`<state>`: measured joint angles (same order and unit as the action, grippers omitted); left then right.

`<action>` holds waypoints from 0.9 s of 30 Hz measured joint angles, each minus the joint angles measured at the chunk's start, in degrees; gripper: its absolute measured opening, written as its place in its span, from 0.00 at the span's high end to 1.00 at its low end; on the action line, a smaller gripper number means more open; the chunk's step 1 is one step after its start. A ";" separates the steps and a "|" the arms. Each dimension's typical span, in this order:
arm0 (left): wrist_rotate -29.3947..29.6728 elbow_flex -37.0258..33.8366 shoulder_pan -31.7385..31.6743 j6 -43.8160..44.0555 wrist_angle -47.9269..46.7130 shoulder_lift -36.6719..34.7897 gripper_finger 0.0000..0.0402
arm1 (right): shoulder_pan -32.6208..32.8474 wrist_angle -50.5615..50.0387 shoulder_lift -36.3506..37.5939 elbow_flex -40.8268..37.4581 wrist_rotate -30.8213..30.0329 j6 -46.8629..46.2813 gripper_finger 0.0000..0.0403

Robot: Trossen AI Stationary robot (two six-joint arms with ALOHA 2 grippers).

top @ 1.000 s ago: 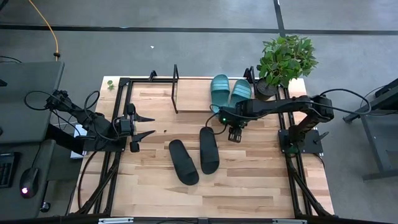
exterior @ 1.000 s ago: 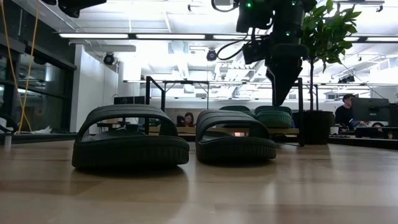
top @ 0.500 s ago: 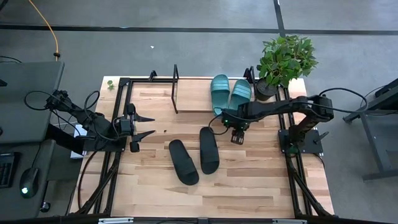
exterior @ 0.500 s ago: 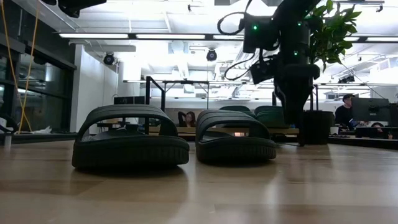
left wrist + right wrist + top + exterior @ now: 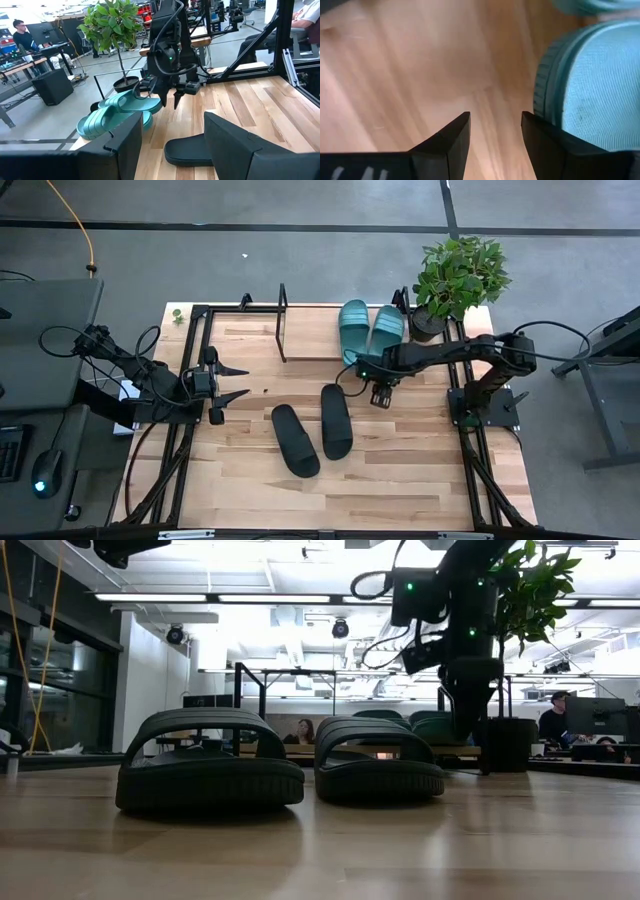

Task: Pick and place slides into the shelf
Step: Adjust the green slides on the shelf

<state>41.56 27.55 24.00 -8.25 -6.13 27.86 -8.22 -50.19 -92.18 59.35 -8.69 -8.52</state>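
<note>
Grey concrete floor surrounds a light wooden table ringed by a black tube frame. At the table's far edge stands the shelf, a light board with thin black end frames. Two teal-green slides lie side by side on the right end of its board, with the rest of the board bare. A potted plant stands at the far right corner, just beside the shelf's right end.

Two black slides lie on the tabletop near its middle, close together but apart. The right one points toward the far edge; the left one is angled toward the near right. In the low view they sit upright on their soles, straps up.

The right gripper hangs over the tabletop between the teal-green pair and the right black slide, pointing down. Its fingers are parted with only bare wood between them. The heel of a teal-green slide lies just beside one finger, not touching.

The left gripper waits over the left part of the table, well apart from all four slides. Its fingers are spread and grasp nothing.
</note>
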 joint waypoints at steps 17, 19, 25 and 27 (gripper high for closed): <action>0.01 0.00 -0.01 0.00 0.01 0.01 0.52 | -2.74 -1.52 0.00 0.00 -4.02 -3.56 0.59; 0.00 0.00 0.01 0.00 0.00 0.00 0.52 | -2.74 -1.62 0.00 0.00 -4.25 -4.56 0.59; 0.01 -0.01 -0.01 0.02 0.01 0.00 0.52 | -2.74 -3.47 0.00 0.00 -4.34 -6.55 0.59; 0.00 0.00 -0.01 0.02 0.00 -0.01 0.52 | -2.76 -4.66 0.00 0.00 -4.32 -7.03 0.59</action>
<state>41.56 27.55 23.99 -8.23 -6.13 27.86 -10.98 -54.85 -92.18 59.35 -13.02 -15.55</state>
